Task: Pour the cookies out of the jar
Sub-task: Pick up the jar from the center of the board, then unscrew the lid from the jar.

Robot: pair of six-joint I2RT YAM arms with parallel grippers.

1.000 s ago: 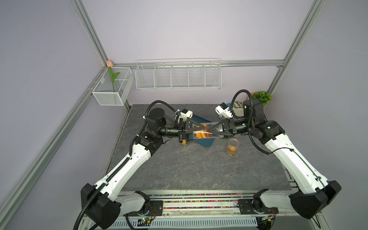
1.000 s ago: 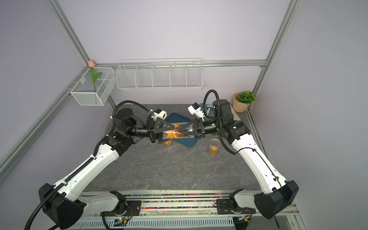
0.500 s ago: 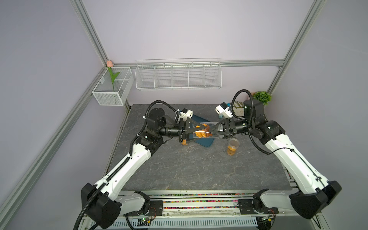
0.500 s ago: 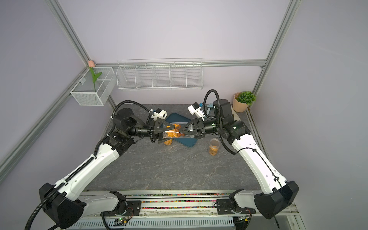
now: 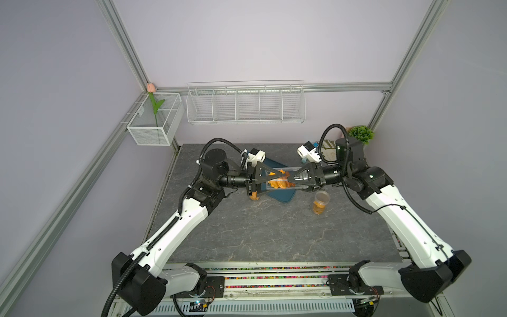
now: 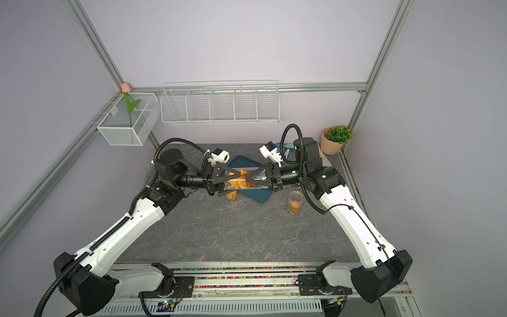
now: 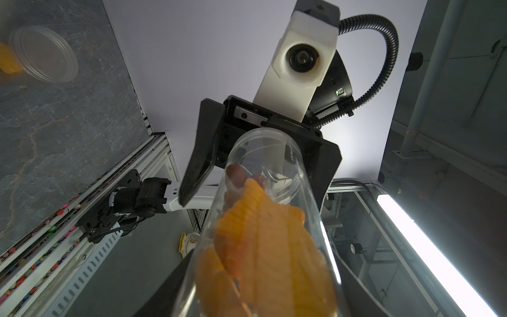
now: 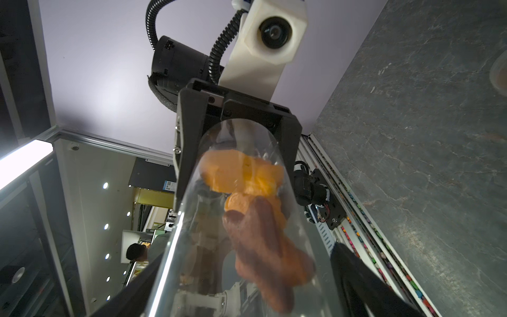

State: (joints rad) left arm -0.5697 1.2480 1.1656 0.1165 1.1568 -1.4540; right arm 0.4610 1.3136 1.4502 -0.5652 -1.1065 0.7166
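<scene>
The clear jar (image 5: pixel 281 183) hangs level above a dark blue tray (image 5: pixel 284 196), between the two arms. Orange cookies (image 5: pixel 275 182) lie inside it; the left wrist view shows the cookies (image 7: pixel 263 247) close up, and the right wrist view shows a brown one (image 8: pixel 258 233). My left gripper (image 5: pixel 273 180) is shut on one end of the jar, its fingers (image 8: pixel 189 142) pressed to the wall. My right gripper (image 5: pixel 295 179) stands open around the other end. One of its fingers (image 7: pixel 194 170) is clear of the glass.
A small clear cup (image 5: pixel 319 203) with orange contents stands upright right of the tray. An orange heap (image 5: pixel 254 196) lies by the tray's left edge under my left gripper. A potted plant (image 5: pixel 360 134) is at the back right. Wire baskets (image 5: pixel 245 103) hang on the back wall.
My left gripper has closed onto the jar. My right gripper's jaws have spread away from it. The arms and jar have barely moved.
</scene>
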